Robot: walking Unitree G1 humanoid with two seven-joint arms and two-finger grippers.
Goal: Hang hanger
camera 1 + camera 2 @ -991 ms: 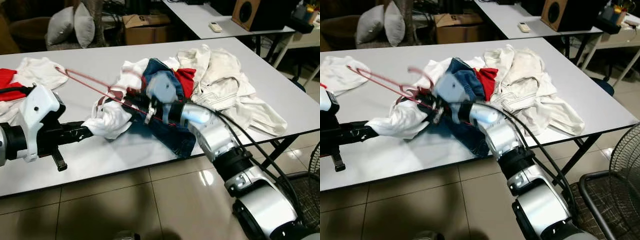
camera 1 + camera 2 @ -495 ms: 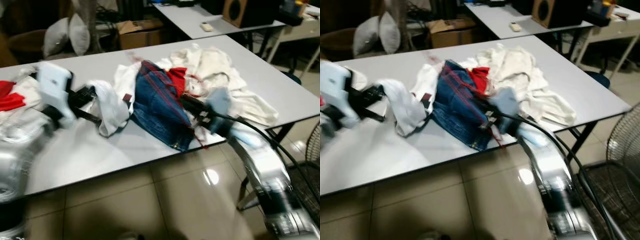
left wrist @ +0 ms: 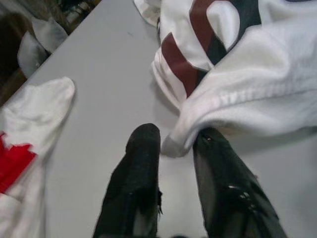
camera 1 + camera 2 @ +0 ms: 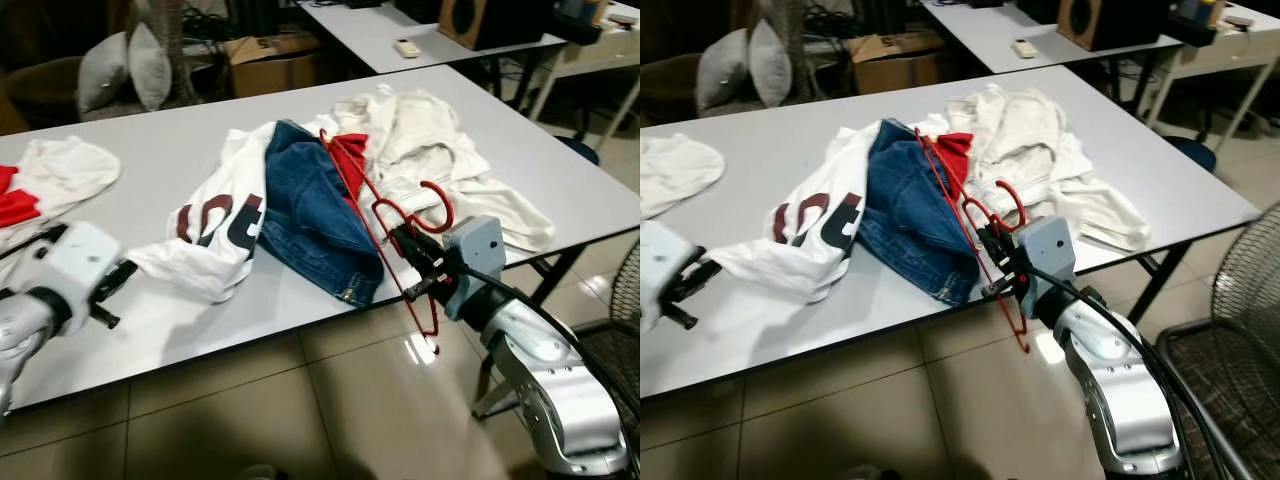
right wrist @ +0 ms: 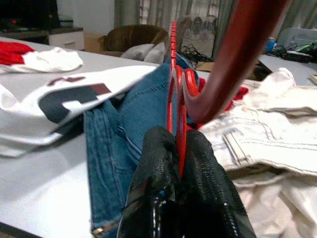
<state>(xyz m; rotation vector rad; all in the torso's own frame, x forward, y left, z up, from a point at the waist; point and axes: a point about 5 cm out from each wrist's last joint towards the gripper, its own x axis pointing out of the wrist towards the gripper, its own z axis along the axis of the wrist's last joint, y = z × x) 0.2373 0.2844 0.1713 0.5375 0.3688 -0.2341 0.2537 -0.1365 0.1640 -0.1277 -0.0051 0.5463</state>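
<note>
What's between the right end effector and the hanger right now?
Nothing. The right end effector is already shut on the red hanger, holding it tilted above the jeans at the table edge. No rail or hook to hang it on is in view.

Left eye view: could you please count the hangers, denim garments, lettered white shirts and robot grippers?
Red hanger: 1
Blue denim garment: 1
White lettered shirt: 1
Grippers: 2, left gripper and right gripper
Total: 5
</note>
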